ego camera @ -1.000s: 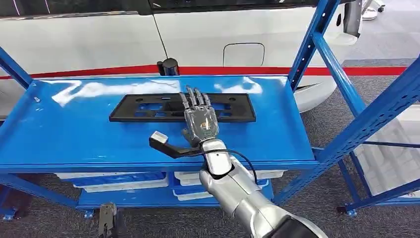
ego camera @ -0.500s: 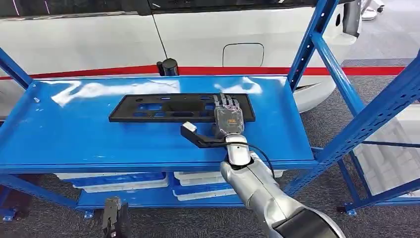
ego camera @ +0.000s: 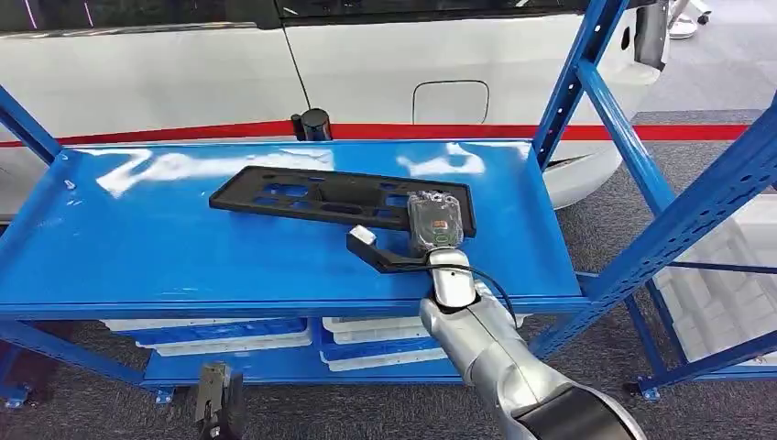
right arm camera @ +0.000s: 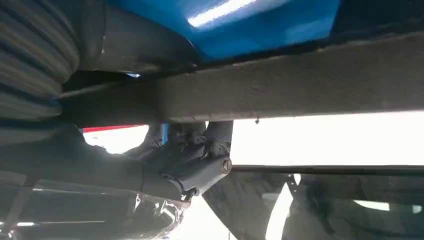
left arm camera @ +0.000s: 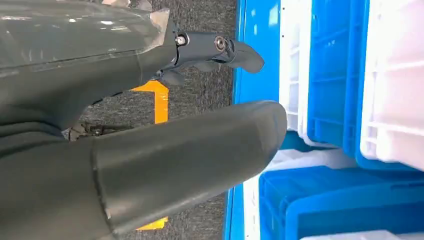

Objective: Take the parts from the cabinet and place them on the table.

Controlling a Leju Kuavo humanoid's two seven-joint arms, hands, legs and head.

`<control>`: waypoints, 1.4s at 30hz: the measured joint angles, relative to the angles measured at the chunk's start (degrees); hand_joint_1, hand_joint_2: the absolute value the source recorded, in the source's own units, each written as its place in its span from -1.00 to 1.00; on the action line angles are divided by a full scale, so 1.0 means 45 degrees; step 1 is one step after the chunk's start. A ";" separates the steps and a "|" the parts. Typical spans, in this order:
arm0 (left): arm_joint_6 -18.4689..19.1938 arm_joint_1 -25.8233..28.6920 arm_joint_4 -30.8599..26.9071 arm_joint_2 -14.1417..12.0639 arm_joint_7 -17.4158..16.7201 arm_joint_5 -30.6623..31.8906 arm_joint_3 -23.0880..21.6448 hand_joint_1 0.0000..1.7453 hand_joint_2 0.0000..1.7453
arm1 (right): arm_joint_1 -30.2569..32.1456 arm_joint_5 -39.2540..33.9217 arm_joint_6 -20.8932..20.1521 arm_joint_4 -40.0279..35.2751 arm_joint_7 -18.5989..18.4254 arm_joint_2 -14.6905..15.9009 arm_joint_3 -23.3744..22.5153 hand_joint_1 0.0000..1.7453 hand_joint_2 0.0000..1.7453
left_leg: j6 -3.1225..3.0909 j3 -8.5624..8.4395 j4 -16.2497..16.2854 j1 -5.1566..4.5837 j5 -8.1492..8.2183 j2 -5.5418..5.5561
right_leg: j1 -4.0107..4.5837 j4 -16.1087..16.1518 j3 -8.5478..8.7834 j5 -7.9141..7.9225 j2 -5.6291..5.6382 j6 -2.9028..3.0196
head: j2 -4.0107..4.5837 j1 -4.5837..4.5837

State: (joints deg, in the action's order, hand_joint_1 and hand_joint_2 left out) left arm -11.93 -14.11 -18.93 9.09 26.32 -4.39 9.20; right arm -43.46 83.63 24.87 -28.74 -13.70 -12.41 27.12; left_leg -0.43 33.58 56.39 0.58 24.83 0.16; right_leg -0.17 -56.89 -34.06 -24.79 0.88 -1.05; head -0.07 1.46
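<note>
Nearest, the left hand (left arm camera: 150,165) hangs low beside the blue and white bins (left arm camera: 350,100), fingers apart, holding nothing. Farther out, the right hand (ego camera: 434,223) grips the right end of the black slotted panel (ego camera: 321,197) on the blue shelf (ego camera: 137,247). Held so far off-centre, the long panel could pivot, snag the blue upright (ego camera: 586,64), or slip loose.

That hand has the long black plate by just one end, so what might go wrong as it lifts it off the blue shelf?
The right hand grips the black plate only at one end, so the long free end may sag, twist or slip out. That end could also drag across the blue shelf or swing into the upright post.
</note>
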 joint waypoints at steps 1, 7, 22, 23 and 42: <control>0.0000 0.0000 0.0000 0.0000 0.0000 0.0000 0.0000 -1.00 -1.00 | 0.0000 0.0000 0.0000 0.0000 0.0000 0.0000 0.0000 1.00 1.00 | 0.0000 0.0000 0.0000 0.0000 0.0000 0.0000 | 0.0000 0.0000 0.0000 0.0000 0.0000 0.0000 | 0.0000 0.0000; 0.0000 0.0000 0.0000 0.0005 0.0000 0.0000 -0.0005 -1.00 -1.00 | 0.0005 0.0010 0.0005 -0.0010 0.0000 0.0009 -0.0009 1.00 1.00 | 0.0000 0.0000 0.0000 0.0000 0.0000 0.0000 | 0.0000 0.0000 0.0000 0.0000 0.0000 0.0000 | 0.0000 0.0000; 0.0252 -0.0008 0.0000 0.0257 0.1030 0.0592 -0.1306 -1.00 -1.00 | 0.3354 -0.0165 0.0063 -0.9506 0.1496 0.1306 -0.1258 1.00 1.00 | 0.0001 0.0021 0.0001 -0.0003 0.0016 -0.0002 | -0.0005 0.0001 -0.0019 -0.0003 0.0002 -0.0003 | 0.0000 0.0005; 0.0335 -0.0010 0.0000 0.0291 0.1030 0.0553 -0.1341 -1.00 1.00 | 0.3442 -0.0258 0.0044 -1.0071 0.1530 0.1414 -0.1253 1.00 1.00 | 0.0000 0.0021 0.0001 -0.0003 0.0018 -0.0002 | -0.0005 0.0001 -0.0019 -0.0003 0.0004 -0.0003 | 0.0000 0.0005; 0.0364 -0.0392 0.0117 0.1141 0.0962 0.0933 -0.2550 -1.00 1.00 | 0.1419 -0.0209 -0.1744 -1.2516 0.1452 0.1617 0.0506 1.00 1.00 | 0.0000 0.0018 0.0001 -0.0001 0.0014 0.0005 | -0.0002 -0.0001 -0.0011 -0.0002 -0.0003 -0.0003 | 0.0000 0.0000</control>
State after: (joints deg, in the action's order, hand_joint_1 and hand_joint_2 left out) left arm -10.29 -15.88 -18.40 14.23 30.64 -0.20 -2.27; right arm -37.07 82.68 17.03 -85.07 -7.17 -5.14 29.40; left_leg -0.43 33.66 56.39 0.57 24.90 0.19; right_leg -0.18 -56.89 -34.10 -24.80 0.87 -1.06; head -0.07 1.46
